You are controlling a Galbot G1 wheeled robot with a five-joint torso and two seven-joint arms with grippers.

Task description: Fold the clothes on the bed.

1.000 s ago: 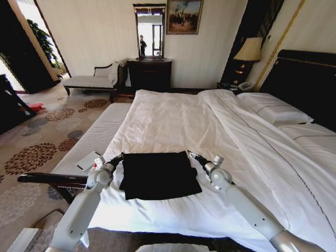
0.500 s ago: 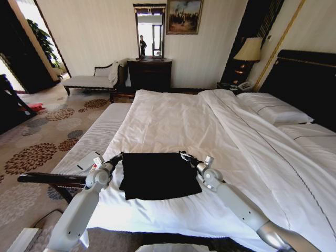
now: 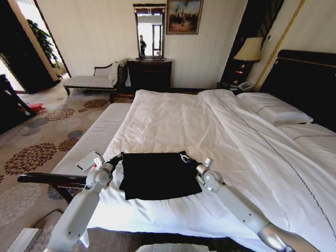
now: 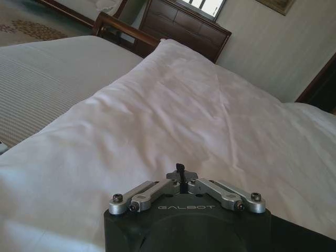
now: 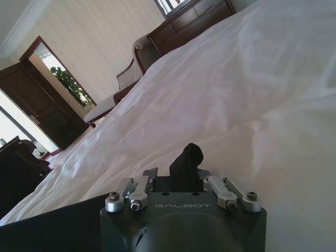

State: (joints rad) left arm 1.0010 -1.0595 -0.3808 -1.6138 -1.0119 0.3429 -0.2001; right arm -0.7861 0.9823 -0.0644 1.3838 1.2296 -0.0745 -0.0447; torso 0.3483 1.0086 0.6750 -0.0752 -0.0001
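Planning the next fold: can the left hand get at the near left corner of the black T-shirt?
Probably yes. The left hand sits at the black T-shirt's far left corner, and only bare white sheet of the bed borders that edge toward the near corner.

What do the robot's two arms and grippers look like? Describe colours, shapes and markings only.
Both arms are smooth, pale grey-white tubes ending in rounded silver wrist joints. The left gripper and right gripper are small, dark and tapered. Close up, each has a black housing with pale "GALBOT" lettering, silver metal linkage bars fastened with screws, and black fingers.
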